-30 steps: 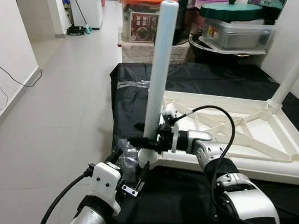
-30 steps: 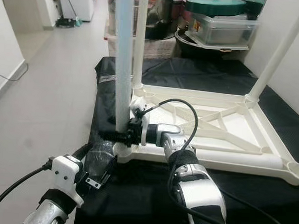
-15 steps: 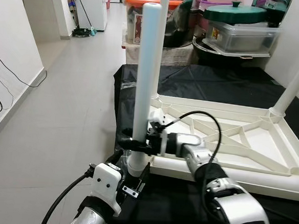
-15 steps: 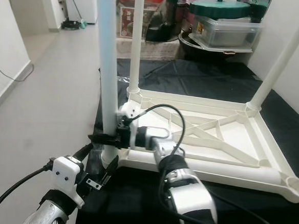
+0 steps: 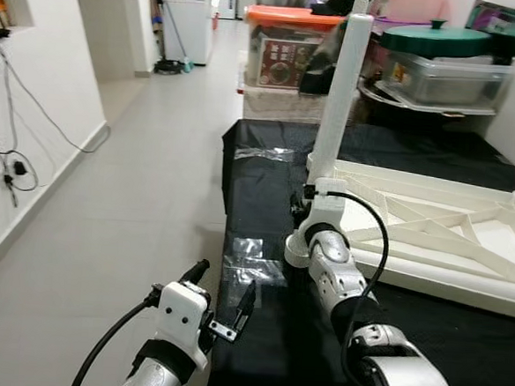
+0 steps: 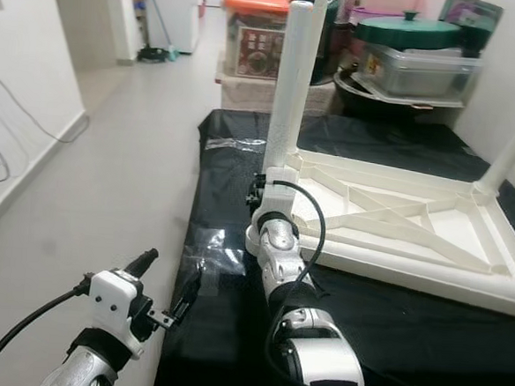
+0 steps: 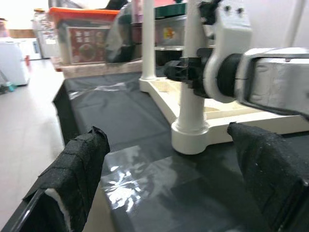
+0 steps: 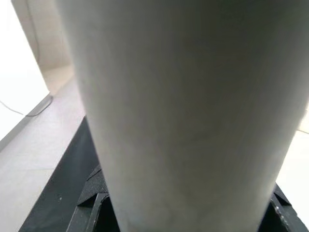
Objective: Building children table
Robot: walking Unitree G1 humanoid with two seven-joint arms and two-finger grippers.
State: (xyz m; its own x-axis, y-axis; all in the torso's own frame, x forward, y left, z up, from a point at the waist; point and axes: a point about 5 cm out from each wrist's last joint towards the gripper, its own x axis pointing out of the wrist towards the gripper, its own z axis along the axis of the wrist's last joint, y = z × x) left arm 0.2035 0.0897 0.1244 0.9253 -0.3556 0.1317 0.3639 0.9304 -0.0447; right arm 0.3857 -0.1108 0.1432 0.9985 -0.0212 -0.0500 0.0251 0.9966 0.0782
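What changed: your camera has swung since a moment ago, so the whole picture has slid; the right gripper point(image 7: 181, 70) is still wrapped around the same white leg point(image 5: 340, 93), low down by its foot.
Table top: the white table top point(image 6: 397, 225) lies upside down on the black cloth point(image 6: 233, 169), so the leg holes face up and you can push legs in from above.
White leg: it stands straight up in the corner socket point(image 7: 189, 137) of the table top, the corner nearest the floor side. It looks like it is already sitting in its hole.
Right gripper: it is closed on the white leg just above the socket. Holding low like that keeps the leg from tipping, I think.
Left gripper: you see the left gripper point(image 7: 169, 169) hanging in the air just in front of the socket, fingers point(image 7: 79, 162) spread wide and holding nothing.
Other legs: more white legs stand at the far corners of the table top.
Behind the table top: plastic boxes point(image 5: 281, 44) sit stacked.
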